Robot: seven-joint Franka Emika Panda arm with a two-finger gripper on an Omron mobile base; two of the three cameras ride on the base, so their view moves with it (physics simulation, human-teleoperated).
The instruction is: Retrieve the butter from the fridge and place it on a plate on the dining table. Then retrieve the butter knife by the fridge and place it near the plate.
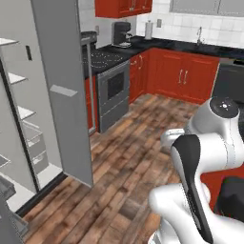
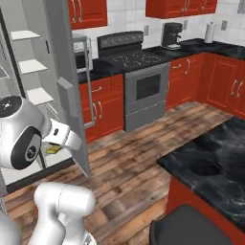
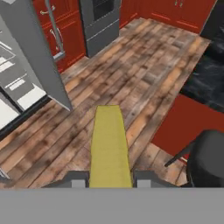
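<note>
My gripper [image 3: 109, 180] is shut on the butter [image 3: 109, 144], a slim pale-yellow stick that juts forward between the fingertips [image 3: 78, 179], high above the wooden floor. From the right base view a bit of the butter [image 2: 53, 149] peeks out under the white hand [image 2: 61, 136], just in front of the open fridge [image 2: 28, 81]. The fridge door [image 1: 62, 86] stands wide open, showing grey shelves [image 1: 16, 78]. The dining table [image 2: 215, 162] with its black marble top lies to the right. The plate and the butter knife are out of view.
A dark stool [image 3: 208, 157] stands by the table's red base [image 3: 183, 122]. A black stove [image 2: 143, 81] sits between red cabinets [image 2: 103, 103], with a coffee maker [image 2: 171, 34] on the counter. The open fridge door's edge [image 3: 33, 52] is close on the left.
</note>
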